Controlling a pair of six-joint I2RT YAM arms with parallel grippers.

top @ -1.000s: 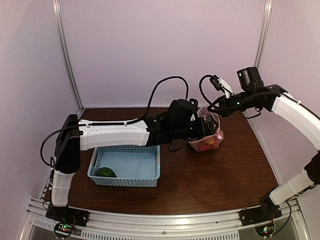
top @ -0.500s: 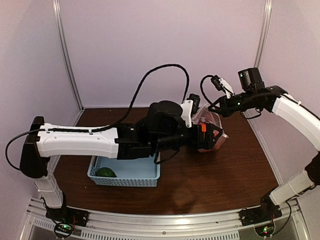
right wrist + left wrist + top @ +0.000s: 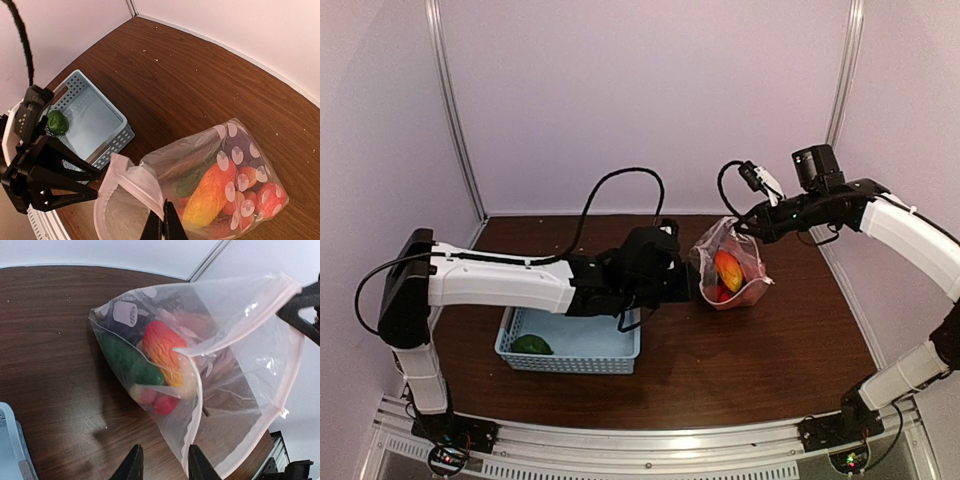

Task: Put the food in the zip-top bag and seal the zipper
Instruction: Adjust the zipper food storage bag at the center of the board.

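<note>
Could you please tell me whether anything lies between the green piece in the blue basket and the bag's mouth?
The left pincer, hanging over the table, and the wall of the light-blue perforated plastic basket, around the small dark green food piece; past it, bare brown table reaches the clear polka-dot plastic bag held by the right pincer.

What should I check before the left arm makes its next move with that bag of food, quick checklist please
1. Right end effector pinching the zip-top bag rim: ok.
2. Bag mouth held open: ok.
3. Left end effector only partly open and closing: not ok.
4. Nothing left outside the bag: not ok; a small green piece lies in the blue basket.
5. Zipper sealed: not ok, mouth gapes.
</note>
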